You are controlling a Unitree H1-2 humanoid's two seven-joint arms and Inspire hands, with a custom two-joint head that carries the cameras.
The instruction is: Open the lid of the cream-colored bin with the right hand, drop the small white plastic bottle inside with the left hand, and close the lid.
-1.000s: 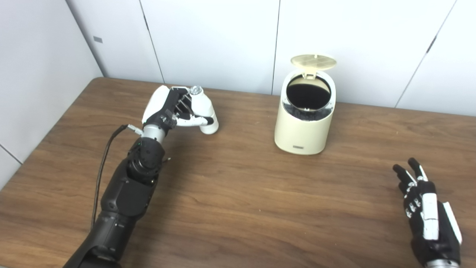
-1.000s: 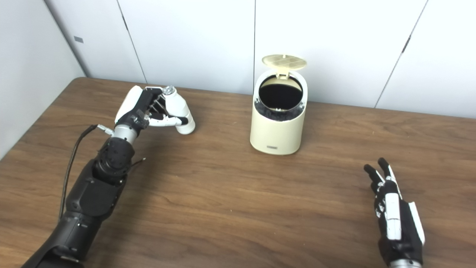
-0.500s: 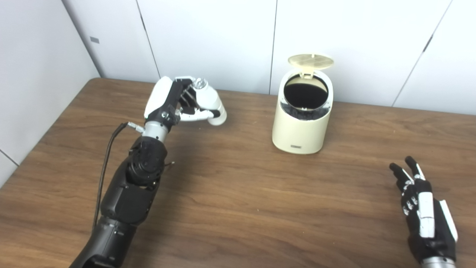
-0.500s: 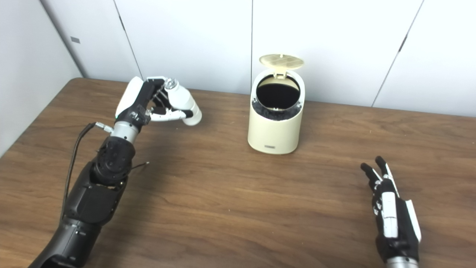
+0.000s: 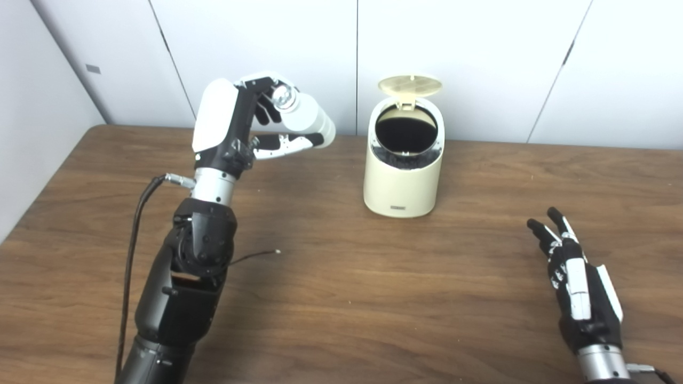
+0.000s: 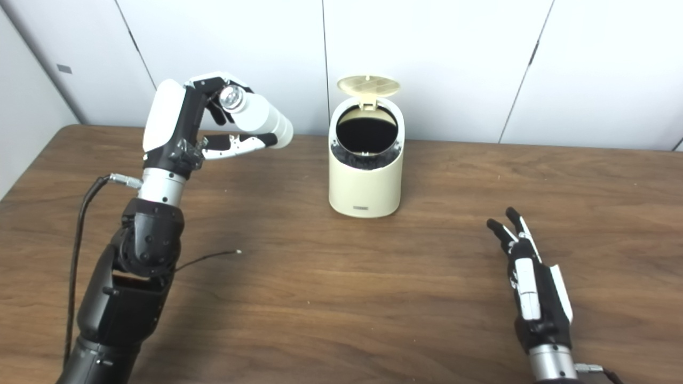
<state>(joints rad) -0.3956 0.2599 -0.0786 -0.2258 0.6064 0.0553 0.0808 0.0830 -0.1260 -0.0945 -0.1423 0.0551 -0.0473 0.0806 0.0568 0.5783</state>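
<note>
Both hands are working apart: your right hand (image 5: 579, 280) is resting with fingers spread and empty, nearer you than the bin (image 5: 403, 160). Your left hand (image 5: 243, 125) is clasping the bottle (image 5: 304, 114), tilted with its cap up in the air left of the bin. You should be centering it above the mouth, under the raised lid (image 5: 410, 85), before releasing.

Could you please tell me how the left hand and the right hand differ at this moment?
The left hand is shut on the white bottle; the right hand is open and holds nothing. The left hand is raised beside the bin; the right hand is low over the table. They look different.
</note>
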